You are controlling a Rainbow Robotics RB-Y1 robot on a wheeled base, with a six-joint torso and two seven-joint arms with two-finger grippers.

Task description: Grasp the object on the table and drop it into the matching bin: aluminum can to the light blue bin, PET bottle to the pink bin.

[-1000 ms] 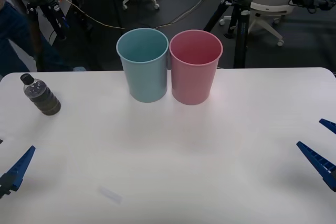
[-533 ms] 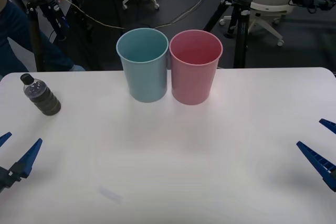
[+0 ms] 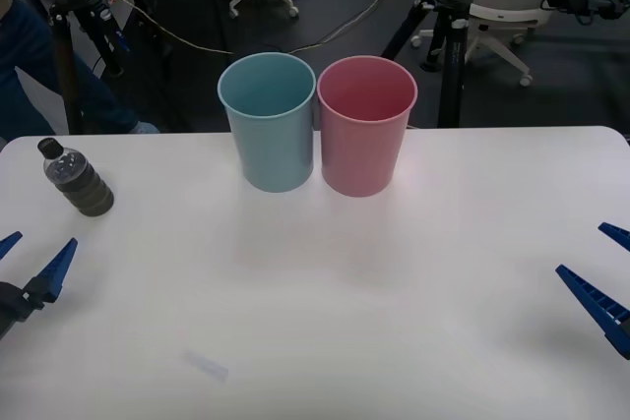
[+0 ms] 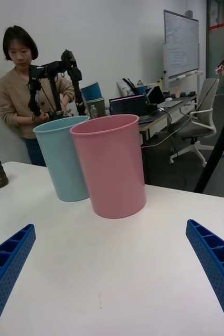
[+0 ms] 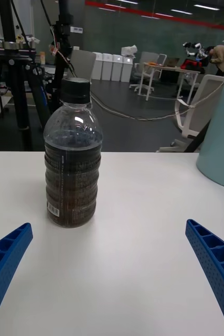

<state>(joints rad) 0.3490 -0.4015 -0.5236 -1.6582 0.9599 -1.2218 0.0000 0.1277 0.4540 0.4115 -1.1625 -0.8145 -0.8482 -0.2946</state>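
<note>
The PET bottle [image 3: 77,179] [image 5: 72,163], small and clear with a black cap and a dark brownish lower band, stands upright at the far left of the white table [image 3: 325,292]. My left gripper [image 3: 31,261] [image 5: 109,278] is open just in front of the bottle, a short gap away, pointing at it. The pink bin [image 3: 365,125] [image 4: 112,165] and the light blue bin [image 3: 270,121] [image 4: 63,157] stand side by side at the table's back middle. My right gripper [image 3: 602,268] [image 4: 112,273] rests open at the right edge, facing the bins.
Behind the table are tripods [image 3: 445,17], office chairs [image 3: 502,7] and cables on a dark floor. A faint scrap mark [image 3: 207,365] lies on the near tabletop. A wide bare stretch of table lies between the bottle and the bins.
My left gripper has moved forward and slightly down toward the bottle; both its fingers now show. The right arm, bottle and bins have not moved.
</note>
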